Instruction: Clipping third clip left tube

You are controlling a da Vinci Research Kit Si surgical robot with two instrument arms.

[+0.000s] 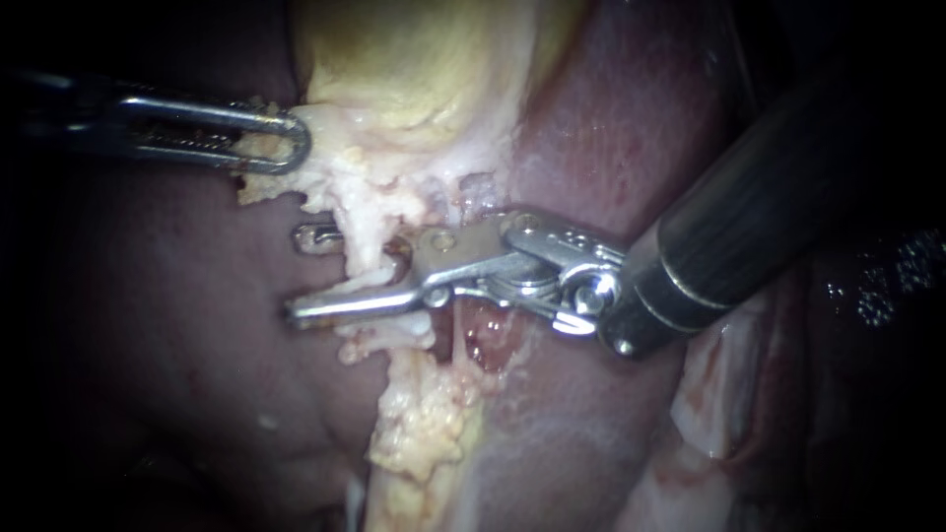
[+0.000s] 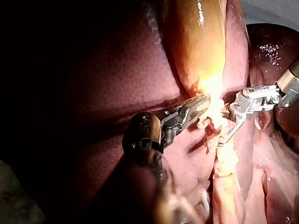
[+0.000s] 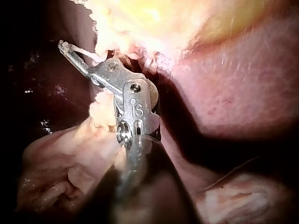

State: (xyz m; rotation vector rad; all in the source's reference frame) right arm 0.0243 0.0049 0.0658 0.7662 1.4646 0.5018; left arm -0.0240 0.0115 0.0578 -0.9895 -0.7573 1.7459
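The left tube (image 1: 363,241) is a pale, ragged strand that runs down from the fatty tissue (image 1: 345,182) at the lower edge of the gallbladder (image 1: 414,59) to a lumpy yellow band of fat further down. It lies over the dark red liver (image 1: 148,345).

The right instrument (image 1: 310,274) comes in from the upper right with its jaws spread wide, one on either side of the tube. The tube crosses in front of the upper jaw, whose tip shows just past it. The lower jaw lies across the strand lower down. A clear gap shows between the jaws, and I cannot tell whether both of them press on the tube. A thinner strand (image 1: 457,335) stands just behind the jaws' hinge, apart from the left tube.

The left instrument (image 1: 286,148) comes in from the left. Its jaws are closed on the fatty tissue beside the gallbladder's edge, above the right instrument and clear of it.

In the left wrist view the left instrument (image 2: 203,100) grips that pale tissue under the glowing gallbladder (image 2: 196,42). The right instrument (image 2: 224,123) faces it from the other side, its jaws apart around the strand.

In the right wrist view only one jaw of the right instrument (image 3: 74,56) shows plainly, reaching past the pale tissue. The liver (image 3: 243,88) lies beside it.
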